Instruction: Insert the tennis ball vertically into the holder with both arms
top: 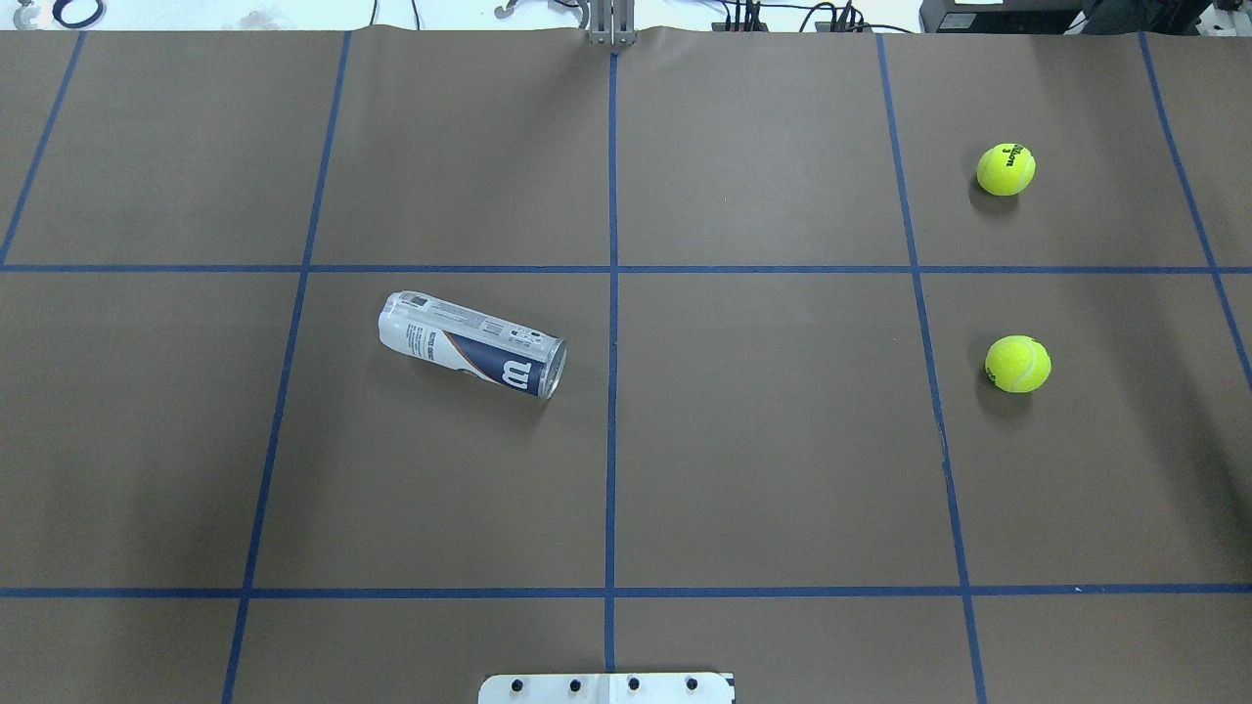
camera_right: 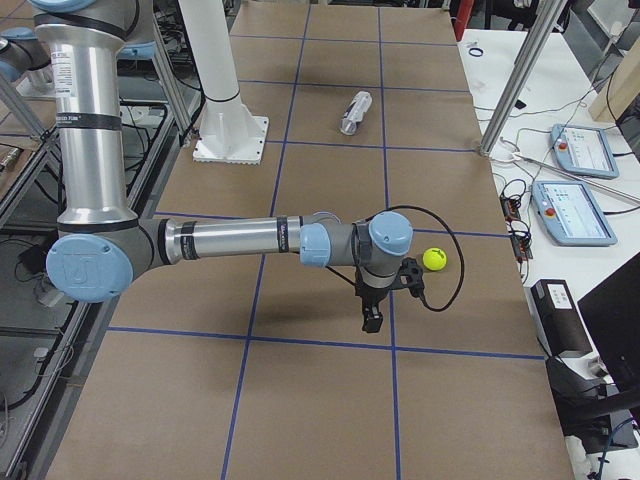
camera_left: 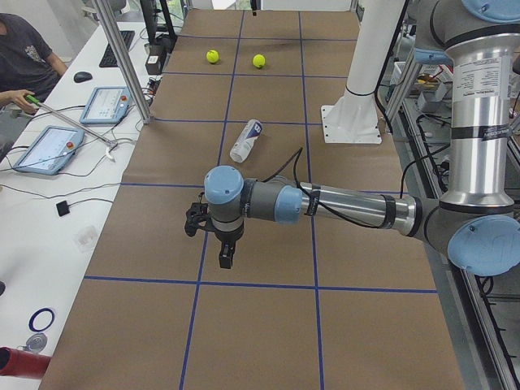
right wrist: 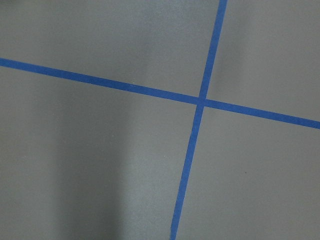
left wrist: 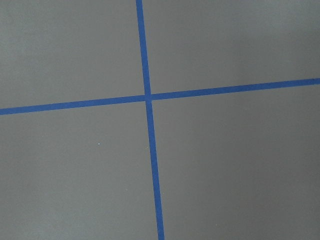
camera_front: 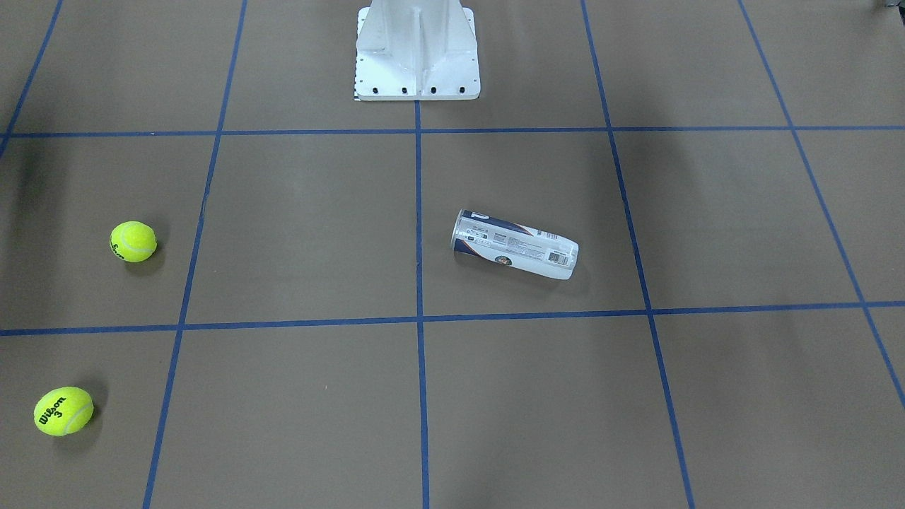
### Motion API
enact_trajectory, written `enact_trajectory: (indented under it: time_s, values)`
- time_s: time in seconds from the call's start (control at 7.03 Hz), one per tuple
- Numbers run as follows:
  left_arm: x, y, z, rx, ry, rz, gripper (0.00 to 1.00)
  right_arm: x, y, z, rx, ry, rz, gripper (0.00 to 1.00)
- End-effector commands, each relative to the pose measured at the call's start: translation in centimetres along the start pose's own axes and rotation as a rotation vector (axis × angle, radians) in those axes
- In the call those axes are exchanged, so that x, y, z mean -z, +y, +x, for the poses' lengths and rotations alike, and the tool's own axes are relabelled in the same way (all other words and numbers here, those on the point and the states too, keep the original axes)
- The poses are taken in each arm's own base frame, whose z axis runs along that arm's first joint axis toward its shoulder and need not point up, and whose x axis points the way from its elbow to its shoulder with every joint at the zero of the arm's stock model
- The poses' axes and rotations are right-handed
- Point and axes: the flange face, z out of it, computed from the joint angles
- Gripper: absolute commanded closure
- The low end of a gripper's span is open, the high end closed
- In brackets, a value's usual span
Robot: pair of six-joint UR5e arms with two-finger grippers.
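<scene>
holder (top: 472,345) lying on its side on table (top: 763,440), tennis balls (top: 1017,364) (top: 1006,169) well away

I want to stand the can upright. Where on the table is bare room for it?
The middle square between the can and the near ball is bare, and so is the strip beside the white base. The right side is busiest, with that ball and the far ball.
</scene>
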Motion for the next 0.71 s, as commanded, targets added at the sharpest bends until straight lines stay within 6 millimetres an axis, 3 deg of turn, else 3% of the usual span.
enact_trajectory:
  time_s: [0.0,0.57]
  values:
    - [-0.06,1.03,0.33,0.0,0.052,-0.004,0.0,-0.01,-0.02,0.01,0.0,0.0,0.0,0.01]
    - [-0.79,1.8,0.08,0.013,0.088,-0.017,0.0,0.28,-0.15,-0.29,0.003,-0.006,0.006,0.01]
